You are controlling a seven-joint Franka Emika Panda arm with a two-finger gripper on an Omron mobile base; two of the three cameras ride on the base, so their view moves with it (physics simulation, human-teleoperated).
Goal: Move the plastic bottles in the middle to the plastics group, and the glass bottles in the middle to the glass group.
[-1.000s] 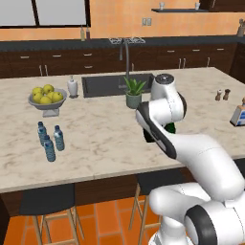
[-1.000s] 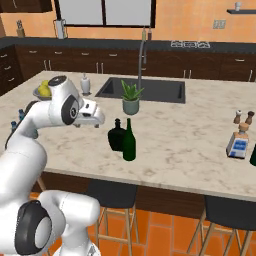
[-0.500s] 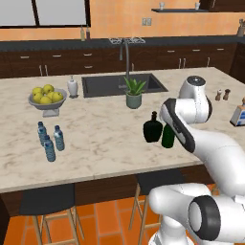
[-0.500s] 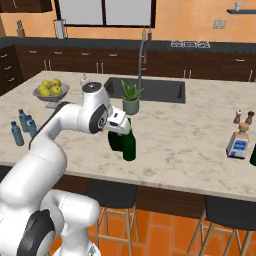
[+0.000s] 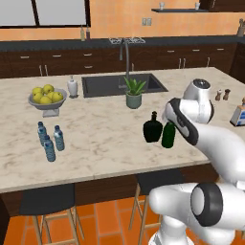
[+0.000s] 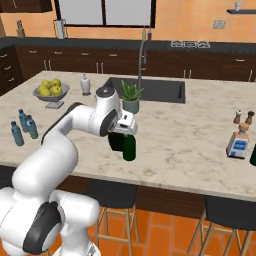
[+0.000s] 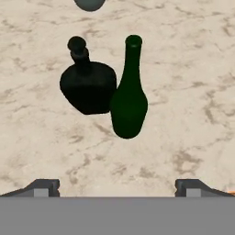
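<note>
A squat black flask (image 7: 88,85) and a taller dark green bottle (image 7: 129,105) stand upright, touching side by side, in the middle of the marble counter. My gripper (image 7: 117,188) hovers above and just in front of them, open, with its fingertips (image 7: 43,187) wide apart and nothing between them. In the right base view the gripper (image 6: 124,133) hangs right over the flask (image 6: 116,142) and the green bottle (image 6: 129,148). The plastics group (image 5: 50,139), three small clear bottles with blue labels, stands near the counter's left end.
A bowl of lemons (image 5: 46,98), a white soap dispenser (image 5: 72,87), the sink (image 5: 122,84) and a potted plant (image 5: 133,93) lie behind. At the right end are two shakers (image 5: 222,94), a blue-labelled bottle (image 6: 239,145) and a dark bottle edge (image 6: 253,155).
The arm has moved a little rightwards, and the hand now sits over the two glass bottles. The bottles have not moved.
</note>
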